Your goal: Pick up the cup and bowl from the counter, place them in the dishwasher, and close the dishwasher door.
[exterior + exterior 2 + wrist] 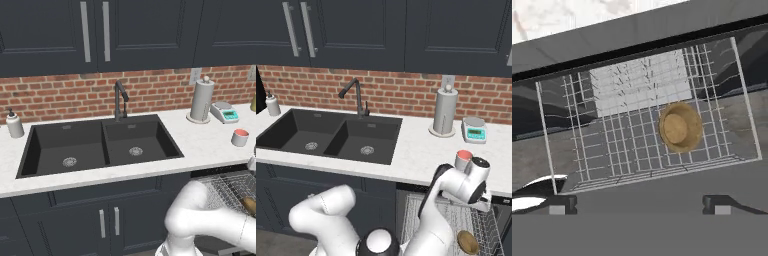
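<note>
The bowl (680, 127) lies in the dishwasher's (502, 210) silver wire rack (612, 145), tan and round, toward the right side of the rack in the hand view; in the right base view it shows as a brown disc (468, 242) low in the rack, and in the left base view a sliver of it peeps out at the right edge (250, 204). The gripper (640, 204) hangs above the rack and looks down into it, its two dark fingertips (562, 204) set wide apart with nothing between them — the bowl lies clear of both. The cup (240, 137), pale with a red top, stands on the counter (200, 145) to the right of the black double sink (100, 145), near the counter's front edge and just above the pulled-out rack; in the right base view it sits right behind the arm's wrist (463, 159). Further back on the counter the paper-towel roll (201, 100) stands upright by the brick wall, with a small kitchen scale (224, 112) just beside it on its right. A white soap bottle (14, 124) stands left of the sink, well apart from the cup — and the dark faucet (120, 100) rises behind the sink's middle divider. The dishwasher door is lowered.
</note>
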